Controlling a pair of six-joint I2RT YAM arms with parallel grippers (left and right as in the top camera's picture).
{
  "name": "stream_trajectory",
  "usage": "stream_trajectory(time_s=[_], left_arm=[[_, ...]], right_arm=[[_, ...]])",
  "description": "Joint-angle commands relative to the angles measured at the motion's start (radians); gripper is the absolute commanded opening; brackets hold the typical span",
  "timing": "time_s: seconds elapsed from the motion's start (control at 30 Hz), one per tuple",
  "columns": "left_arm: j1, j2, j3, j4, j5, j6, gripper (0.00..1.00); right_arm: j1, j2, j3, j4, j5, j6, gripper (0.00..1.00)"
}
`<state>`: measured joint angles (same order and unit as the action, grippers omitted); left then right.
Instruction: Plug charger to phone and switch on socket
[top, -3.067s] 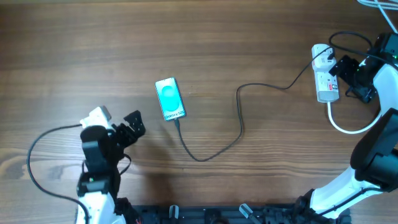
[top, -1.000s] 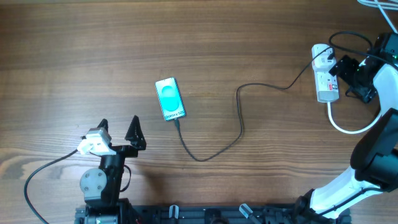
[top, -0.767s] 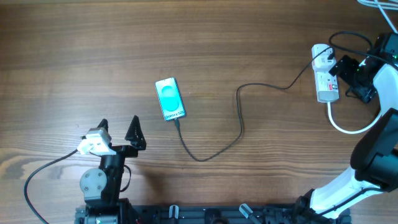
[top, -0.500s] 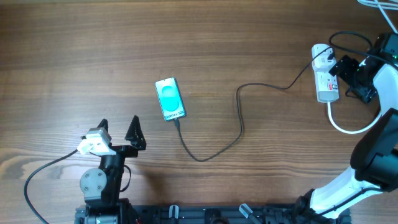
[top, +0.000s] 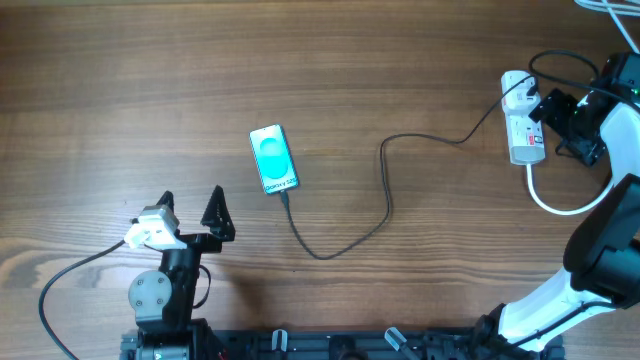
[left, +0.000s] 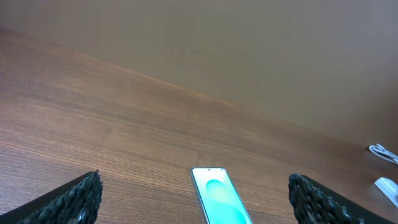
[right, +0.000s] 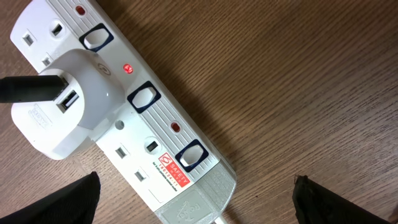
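Red lamp (right: 129, 68) glowing on socket (right: 163, 135), charger (top: 386, 190) sitting at phone (top: 273, 158); left gripper (top: 190, 203), now withdrawn, and right gripper (right: 199, 202) both gaping. Task probably finishing.

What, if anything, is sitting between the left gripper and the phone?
Nothing visible. Only bare table lies between the open left gripper and the phone; the charger trails away to the right.
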<state>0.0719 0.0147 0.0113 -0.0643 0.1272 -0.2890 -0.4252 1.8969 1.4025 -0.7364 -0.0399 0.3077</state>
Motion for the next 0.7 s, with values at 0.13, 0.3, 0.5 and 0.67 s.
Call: stream_trajectory(time_s=[0.13,0.3,0.5,0.67], left_arm=[[-0.005,-0.012,-0.006,-0.004,-0.013,0.024,1.0],[-0.005,-0.012,-0.006,-0.004,-0.013,0.024,1.0],[-0.005,-0.012,-0.006,-0.004,-0.013,0.024,1.0],[-0.005,-0.012,-0.006,-0.004,-0.013,0.024,1.0]], right_arm=[[0.069,-0.205,0.014,0.002,0.018,-0.017,1.0],[0.19,-0.351,0.014,0.002,0.018,-0.016,1.0],[0.304,-0.496,0.013,0.002,0.018,-0.017,1.0],[0.327,-0.602,0.013,0.0,0.018,-0.016,1.0]])
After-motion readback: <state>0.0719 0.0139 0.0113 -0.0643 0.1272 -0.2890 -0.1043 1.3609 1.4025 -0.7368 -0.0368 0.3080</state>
